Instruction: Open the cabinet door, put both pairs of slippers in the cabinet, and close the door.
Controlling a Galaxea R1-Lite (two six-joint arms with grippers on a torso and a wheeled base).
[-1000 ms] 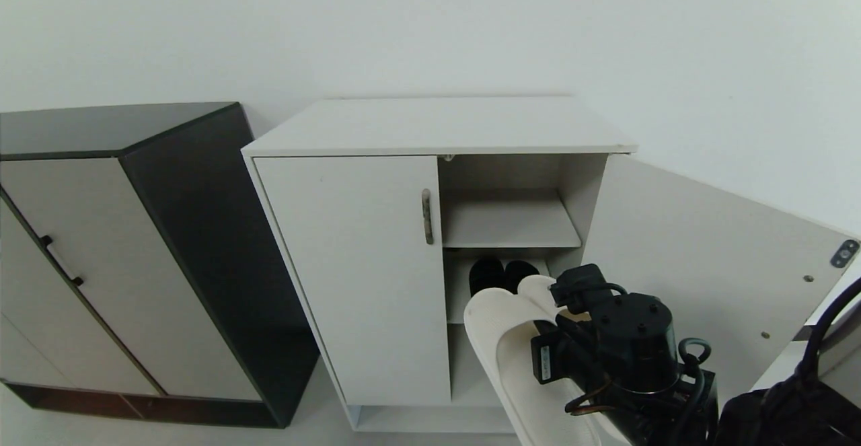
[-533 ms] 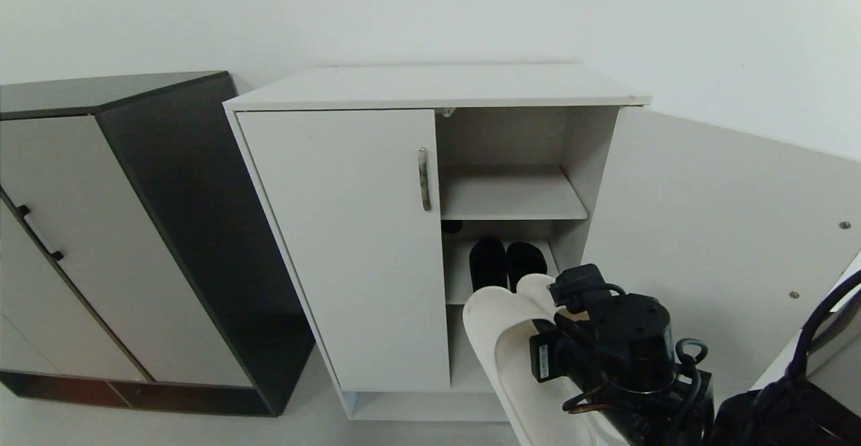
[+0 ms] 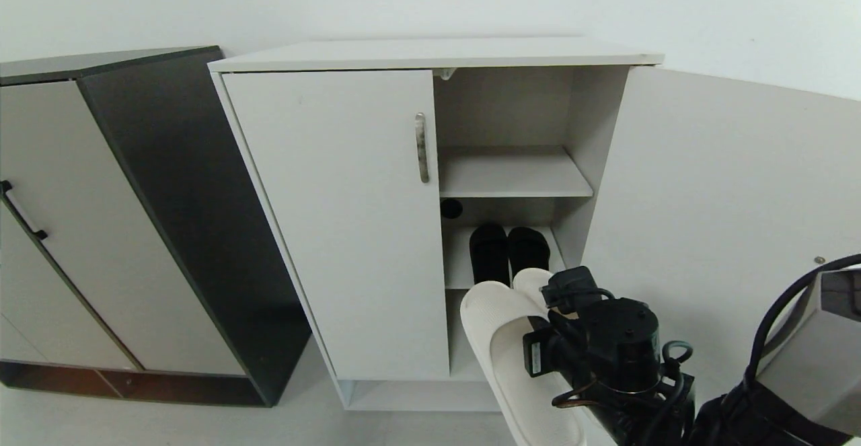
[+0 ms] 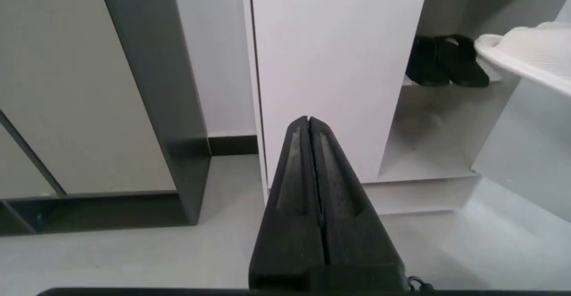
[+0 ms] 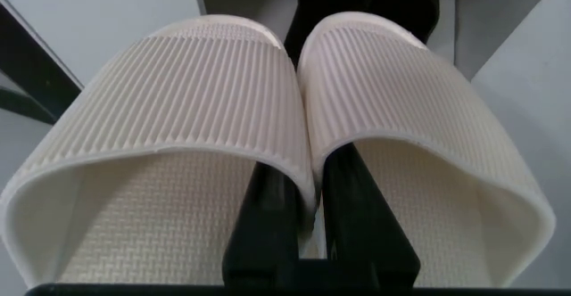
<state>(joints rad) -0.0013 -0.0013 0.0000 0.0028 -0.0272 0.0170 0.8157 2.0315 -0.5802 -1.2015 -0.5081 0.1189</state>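
– White slippers nearest. How many?
– Two, a pair, side by side, ribbed straps up. The right gripper has its fingers clamped on the two inner sides where the slippers meet.
– Where are they, then?
– In the air before the open half of the cabinet, toes toward it, outside it.
– And the other arm?
– The left gripper hangs over the floor in front of the cabinet, its two fingers pressed together with nothing between them.
– Farther in?
– The cabinet has two doors. The left door is closed and carries one upright metal handle at its inner edge. The right door is swung wide open.
– What is inside?
– Two shelves show. The upper shelf is bare. On the lower shelf lie two black slippers, a pair, side by side and touching, near the front edge.
– Anything beside it?
– One dark cabinet stands just to the left, against the same wall.
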